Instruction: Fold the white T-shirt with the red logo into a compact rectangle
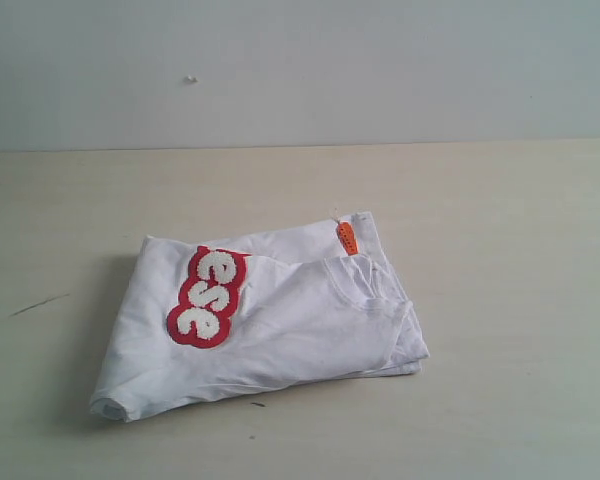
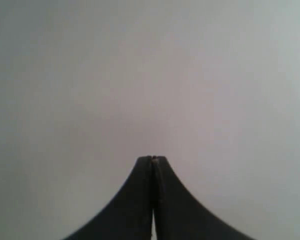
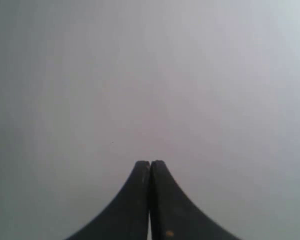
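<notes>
Lab-like pale bench [image 1: 500, 200], plain wall [image 1: 380, 70]

The left gripper [image 2: 153, 159] is pressing its two dark jaws flat together, tips meeting at the front. The right gripper [image 3: 150, 162] is sitting the same way, jaws closed tight, both empty.

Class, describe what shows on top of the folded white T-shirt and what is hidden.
On the white T-shirt lie the letters "ese" of the red logo and an orange neck tag. Any further lettering is hidden in the folds, as is the table beneath.
</notes>
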Tool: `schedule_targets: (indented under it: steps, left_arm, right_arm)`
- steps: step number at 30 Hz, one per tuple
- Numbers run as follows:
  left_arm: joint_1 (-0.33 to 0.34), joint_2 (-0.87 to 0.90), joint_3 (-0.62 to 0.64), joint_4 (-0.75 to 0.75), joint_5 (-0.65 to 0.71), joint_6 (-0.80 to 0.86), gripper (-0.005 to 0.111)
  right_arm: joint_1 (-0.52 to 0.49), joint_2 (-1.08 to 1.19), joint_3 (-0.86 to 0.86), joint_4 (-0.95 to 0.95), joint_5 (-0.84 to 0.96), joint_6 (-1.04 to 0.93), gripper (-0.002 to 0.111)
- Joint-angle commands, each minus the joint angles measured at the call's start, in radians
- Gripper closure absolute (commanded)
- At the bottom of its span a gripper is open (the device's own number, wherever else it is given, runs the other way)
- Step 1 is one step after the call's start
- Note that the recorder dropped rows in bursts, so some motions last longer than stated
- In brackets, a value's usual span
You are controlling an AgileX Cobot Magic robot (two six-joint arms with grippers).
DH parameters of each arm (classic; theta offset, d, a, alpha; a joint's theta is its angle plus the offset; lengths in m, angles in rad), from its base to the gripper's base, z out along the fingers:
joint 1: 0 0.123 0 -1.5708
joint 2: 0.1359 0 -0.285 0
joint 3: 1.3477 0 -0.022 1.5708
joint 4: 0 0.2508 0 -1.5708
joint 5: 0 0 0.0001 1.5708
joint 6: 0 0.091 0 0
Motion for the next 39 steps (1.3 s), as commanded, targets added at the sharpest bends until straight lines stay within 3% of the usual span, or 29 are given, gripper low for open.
schedule_targets:
  steps: [1,11,18,25,34,39]
  left_arm:
    - [0.091,-0.003,0.015,0.044,-0.007,-0.16,0.107]
    - [0.097,-0.003,0.179,0.049,-0.025,-0.146,0.107]
    - [0.097,-0.003,0.35,0.058,-0.027,-0.032,0.107]
    - [0.097,-0.003,0.468,0.058,-0.137,0.028,0.107]
    - [0.097,-0.003,0.468,0.058,0.042,0.152,0.107]
    - [0.097,-0.003,0.468,0.058,0.214,0.22,0.107]
  right_arm:
    - [-0.005,0.0,0.005,0.002,0.002,0.0,0.108]
    - [-0.005,0.0,0.005,0.002,0.0,0.0,0.108]
    - [-0.005,0.0,0.005,0.002,0.0,0.0,0.108]
    - [-0.005,0.0,0.005,0.002,0.0,0.0,0.108]
    - [-0.005,0.0,0.005,0.002,0.0,0.0,0.108]
    - [-0.005,0.0,0.005,0.002,0.0,0.0,0.108]
